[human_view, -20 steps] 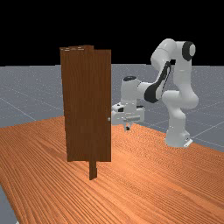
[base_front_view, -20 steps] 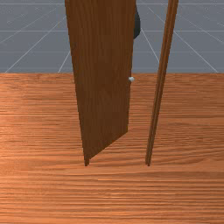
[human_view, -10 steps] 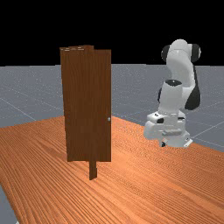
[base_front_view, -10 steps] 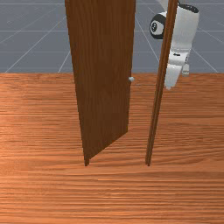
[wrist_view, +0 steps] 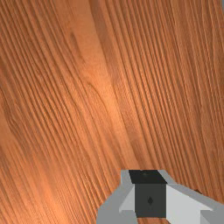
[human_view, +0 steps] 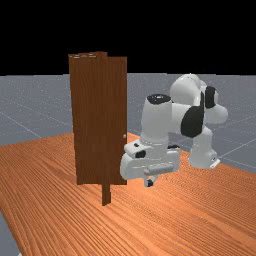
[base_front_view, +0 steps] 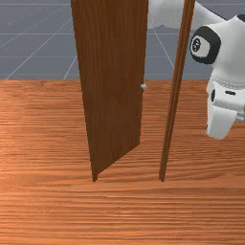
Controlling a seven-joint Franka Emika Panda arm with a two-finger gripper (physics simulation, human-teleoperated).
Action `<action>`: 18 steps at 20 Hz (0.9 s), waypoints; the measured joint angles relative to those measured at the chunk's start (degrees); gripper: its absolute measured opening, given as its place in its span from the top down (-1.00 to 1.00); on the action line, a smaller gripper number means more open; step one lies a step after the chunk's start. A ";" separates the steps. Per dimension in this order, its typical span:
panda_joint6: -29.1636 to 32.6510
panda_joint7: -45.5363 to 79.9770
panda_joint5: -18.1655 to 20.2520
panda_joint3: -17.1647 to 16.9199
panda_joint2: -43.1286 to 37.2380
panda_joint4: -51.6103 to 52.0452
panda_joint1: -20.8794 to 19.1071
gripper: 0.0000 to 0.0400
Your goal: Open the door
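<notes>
Seeing door [base_front_view: 112,91] on surface [base_front_view: 124,210] standing partway open, angled back from the front camera, with knob [base_front_view: 143,86] at its free edge and frame post [base_front_view: 171,115] across a gap to the front view's right of door. Reading tool [human_view: 149,183] as closed, fingertips together and nothing held, pointing down over surface, off to the far view's right of door, right beside it and at about its lower-edge height there. In front view, finding arm [base_front_view: 232,55] farther right of door, beyond frame post.
</notes>
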 joint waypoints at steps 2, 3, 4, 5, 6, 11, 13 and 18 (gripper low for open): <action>-0.20 -5.97 -0.33 0.87 -0.43 -1.02 -1.17 1.00; 1.80 -10.78 -0.80 1.54 -2.33 -4.61 -2.57 1.00; 3.72 -15.00 -1.06 2.02 -4.29 -8.20 -4.28 1.00; 5.42 -18.64 -1.16 2.29 -6.12 -11.44 -6.15 1.00; 6.97 -22.42 -1.22 2.50 -7.74 -14.28 -8.13 1.00; 12.65 -42.87 -1.02 5.81 -13.57 -24.58 -14.68 1.00; 13.89 -47.85 -0.62 6.78 -15.31 -27.50 -16.17 1.00; 16.00 -62.02 0.82 9.13 -19.14 -33.82 -19.50 1.00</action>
